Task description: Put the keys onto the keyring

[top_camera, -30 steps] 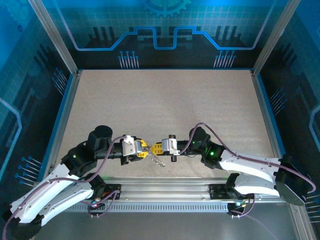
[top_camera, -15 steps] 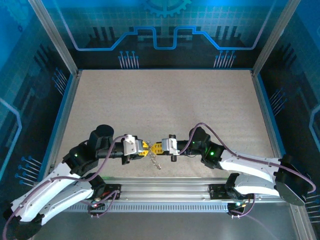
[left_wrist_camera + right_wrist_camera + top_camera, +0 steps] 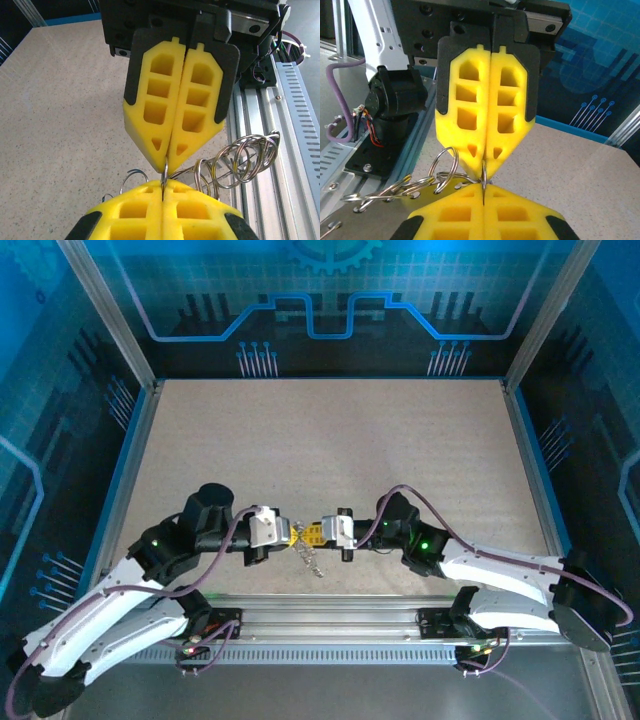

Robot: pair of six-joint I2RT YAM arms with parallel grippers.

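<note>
My left gripper (image 3: 291,533) and right gripper (image 3: 311,534) meet tip to tip above the table's near edge. Both are shut on the keyring (image 3: 164,173), a thin grey wire ring seen edge-on between the yellow fingers (image 3: 195,145). In the right wrist view the same keyring (image 3: 483,176) sits pinched between my right gripper (image 3: 484,188) below and my left gripper (image 3: 484,167) above. A bunch of small steel rings (image 3: 245,157) with flat metal keys (image 3: 380,194) hangs from it, and shows from above as a dangling string (image 3: 312,562).
The speckled beige table (image 3: 330,440) stretches away behind the grippers. A ribbed aluminium rail (image 3: 330,625) runs along the near edge, right under the hanging bunch. Blue walls and metal posts (image 3: 105,320) enclose the sides.
My left gripper has shifted a little toward the right one and closed its fingers onto the keyring. The right gripper has held its place and its grip.
</note>
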